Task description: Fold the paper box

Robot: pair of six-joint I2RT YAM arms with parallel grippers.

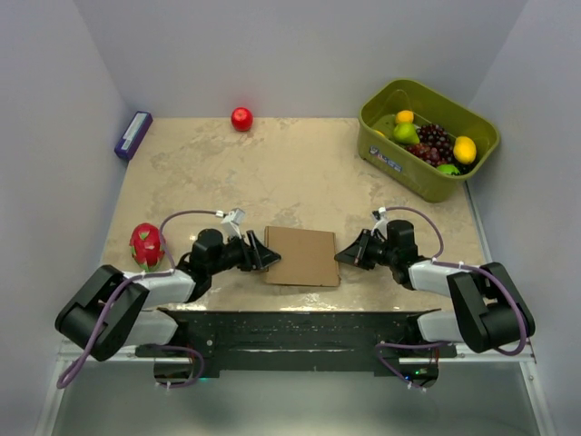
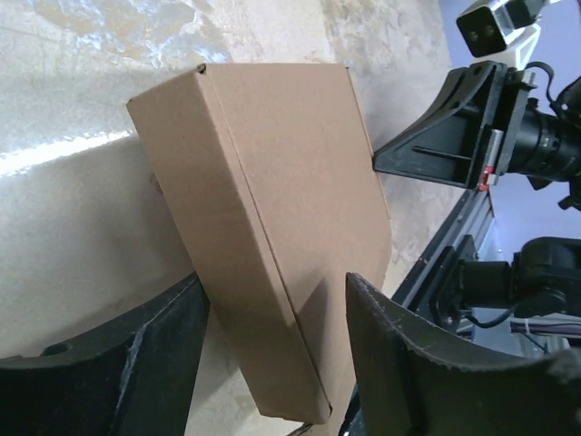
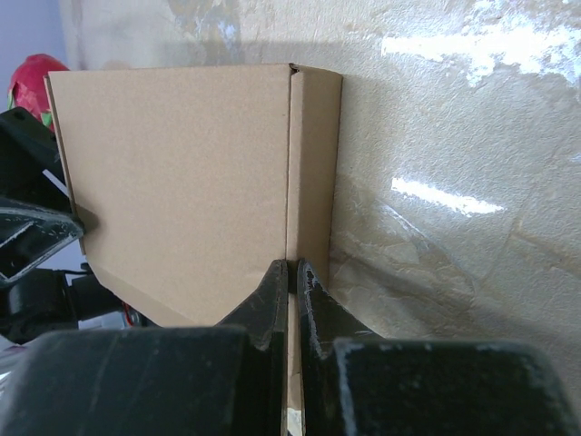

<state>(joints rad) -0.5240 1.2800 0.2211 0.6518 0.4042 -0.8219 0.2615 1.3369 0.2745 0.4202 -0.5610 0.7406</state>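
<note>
The paper box [image 1: 302, 255] is a plain brown cardboard mailer lying flat and closed on the table between the two arms. It also shows in the left wrist view [image 2: 290, 209] and the right wrist view [image 3: 182, 173]. My left gripper [image 1: 260, 252] is at the box's left edge, open, with its fingers either side of the middle of that edge and not pressing on it. My right gripper [image 1: 344, 255] is shut, and its tips [image 3: 293, 265] touch the box's right side at the seam between lid and side wall.
An olive-green bin [image 1: 472, 159] of fruit stands at the back right. A red apple [image 1: 241, 118] lies at the back centre and a purple box [image 1: 133, 134] at the back left. A dragon fruit [image 1: 146, 243] sits just left of the left arm.
</note>
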